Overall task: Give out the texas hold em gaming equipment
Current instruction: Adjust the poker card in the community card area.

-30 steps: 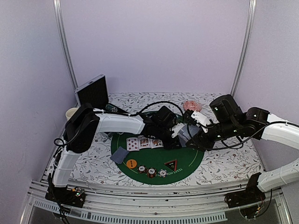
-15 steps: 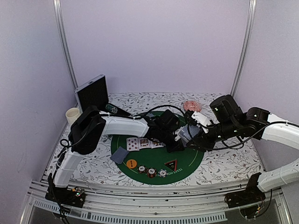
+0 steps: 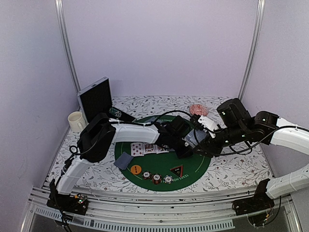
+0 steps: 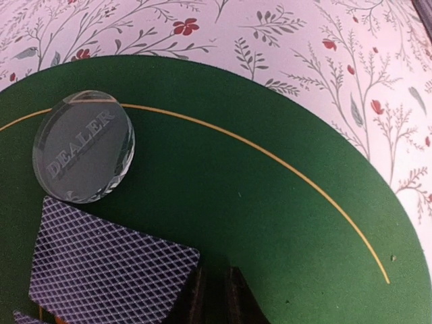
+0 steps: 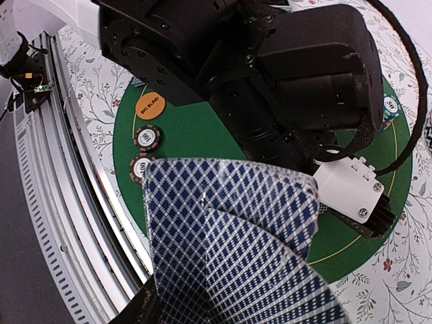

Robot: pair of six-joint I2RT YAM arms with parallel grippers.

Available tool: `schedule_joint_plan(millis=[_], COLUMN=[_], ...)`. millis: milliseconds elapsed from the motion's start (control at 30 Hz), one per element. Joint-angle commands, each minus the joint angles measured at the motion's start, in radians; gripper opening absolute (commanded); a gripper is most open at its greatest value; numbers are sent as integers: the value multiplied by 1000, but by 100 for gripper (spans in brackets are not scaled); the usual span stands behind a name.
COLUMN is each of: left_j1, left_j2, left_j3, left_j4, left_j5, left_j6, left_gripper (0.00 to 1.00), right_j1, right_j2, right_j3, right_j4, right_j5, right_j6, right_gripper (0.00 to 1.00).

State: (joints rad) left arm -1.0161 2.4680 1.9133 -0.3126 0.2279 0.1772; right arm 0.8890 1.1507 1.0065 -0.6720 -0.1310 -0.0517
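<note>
My right gripper is shut on a fan of blue-backed cards, held above the right half of the green mat; the fan fills the right wrist view. My left gripper sits low just left of the fan, its fingers close together with nothing between them. In the left wrist view a face-down card lies beside them, and a clear "DEALER" disc is further off. Face-up cards, a face-down card, an orange disc, striped chips and a dark triangle marker lie on the mat.
A pink patterned dish stands at the back right of the mat. A white mug and a black box are at the back left. The left arm spans the mat's middle. The metal rail runs along the near table edge.
My left arm has stretched further right, bringing its gripper right and nearer, close to the fan of cards. The right gripper with the fan has hardly moved.
</note>
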Motion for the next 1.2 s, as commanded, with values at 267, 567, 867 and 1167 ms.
schedule_joint_plan(millis=[267,567,867,1167], left_j1=[-6,0,-3,9], left_j2=[52,49,-18,-252], left_j3=[21,29,-32,-236], left_j4=[-20,-17,23,188], left_j5=[-164,-201,-87,63], left_j6=[-11,-7,-5,-32], left_gripper=[11,10,10,13], right_j1=[-1,-1,-2,-2], right_j2=[-7,-11,-8,-36], right_j3=[-2,-2,-1,4], right_j4=[8,6,5,6], right_j5=[7,7,1,-11], right_j6=[5,7,9,13], right_gripper=[48,48,48,48])
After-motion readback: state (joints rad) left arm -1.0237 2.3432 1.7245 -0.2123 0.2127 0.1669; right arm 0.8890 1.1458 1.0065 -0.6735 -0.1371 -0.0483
